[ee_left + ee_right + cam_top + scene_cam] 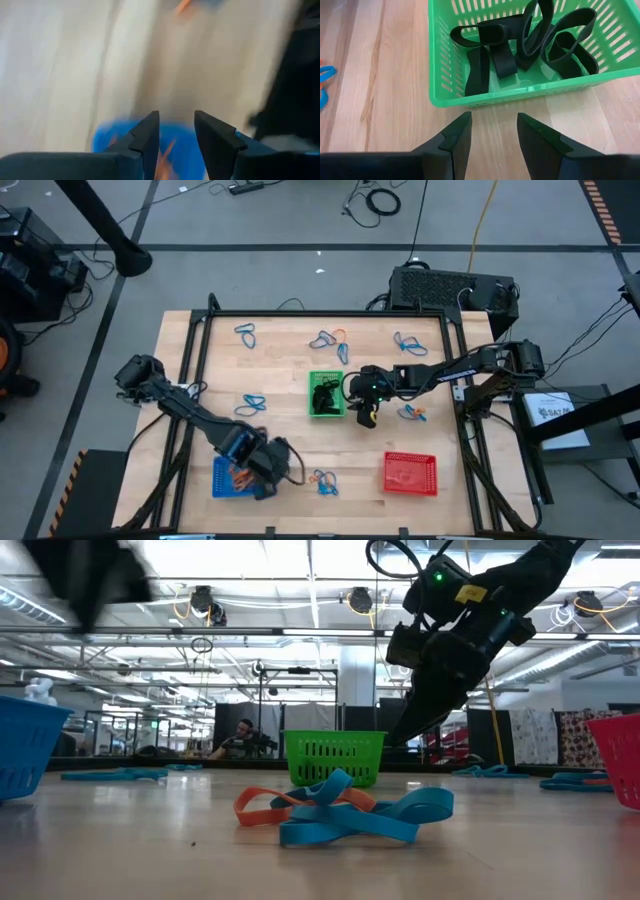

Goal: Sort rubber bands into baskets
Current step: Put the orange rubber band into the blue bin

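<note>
Left gripper (262,472): fingers parted, empty, above the blue basket (224,480) at the surface's front-left.
Right gripper (366,417): fingers parted, empty, beside the green basket (326,394).
Nearest bands: blue-orange cluster (412,413) just right of the right gripper.

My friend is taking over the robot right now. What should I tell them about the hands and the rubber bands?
Left gripper: open, empty, over the blue basket, which holds orange bands.
Right gripper: open, empty, beside the green basket.
Done: black bands lie in the green basket.
The red basket looks empty.
Left: blue and orange bands in loose clusters on the table, like the one near the blue basket and the one near the right gripper.
</note>
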Motion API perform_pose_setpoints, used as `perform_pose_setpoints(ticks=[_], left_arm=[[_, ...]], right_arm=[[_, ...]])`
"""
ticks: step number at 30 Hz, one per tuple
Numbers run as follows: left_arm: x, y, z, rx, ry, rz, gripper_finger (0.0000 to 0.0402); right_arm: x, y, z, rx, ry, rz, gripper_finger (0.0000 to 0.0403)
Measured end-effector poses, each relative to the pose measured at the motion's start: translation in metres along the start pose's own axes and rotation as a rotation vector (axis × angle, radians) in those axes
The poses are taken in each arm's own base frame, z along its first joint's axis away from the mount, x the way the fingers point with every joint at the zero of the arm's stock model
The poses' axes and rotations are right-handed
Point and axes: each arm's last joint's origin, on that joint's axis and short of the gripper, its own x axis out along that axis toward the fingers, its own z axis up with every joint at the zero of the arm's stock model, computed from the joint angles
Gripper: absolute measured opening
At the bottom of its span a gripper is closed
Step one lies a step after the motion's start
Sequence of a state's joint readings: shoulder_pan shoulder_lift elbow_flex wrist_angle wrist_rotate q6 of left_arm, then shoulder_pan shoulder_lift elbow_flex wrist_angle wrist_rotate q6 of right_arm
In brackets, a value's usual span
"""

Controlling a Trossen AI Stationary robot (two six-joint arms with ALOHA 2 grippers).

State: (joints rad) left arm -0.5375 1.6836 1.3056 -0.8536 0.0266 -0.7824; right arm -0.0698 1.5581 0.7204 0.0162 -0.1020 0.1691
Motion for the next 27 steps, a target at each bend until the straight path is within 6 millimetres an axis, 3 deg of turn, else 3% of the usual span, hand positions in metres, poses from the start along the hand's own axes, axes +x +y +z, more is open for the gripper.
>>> perform_pose_setpoints(ticks=[6,9,16,19,27], left_arm=[[0.009,-0.017,0.027,0.321,-0.351,0.019,0.013],[0.036,-0.019,0.031,0.416,-0.35,0.087,0.013],[0.098,-0.013,0.033,0.433,-0.211,0.101,0.013],[0.106,-0.012,0.035,0.425,-0.211,0.099,0.013],[0.106,-0.014,0.038,0.415,-0.247,0.076,0.013]], right_arm=[[0.0,0.0,-0.001,0.003,0.007,0.0,0.0151],[0.0,0.0,-0.002,0.004,0.019,-0.001,0.0151],[0.0,0.0,-0.004,0.006,0.037,-0.004,0.0151],[0.0,0.0,-0.004,0.006,0.037,-0.003,0.0151],[0.0,0.0,-0.004,0.006,0.036,-0.003,0.0151]])
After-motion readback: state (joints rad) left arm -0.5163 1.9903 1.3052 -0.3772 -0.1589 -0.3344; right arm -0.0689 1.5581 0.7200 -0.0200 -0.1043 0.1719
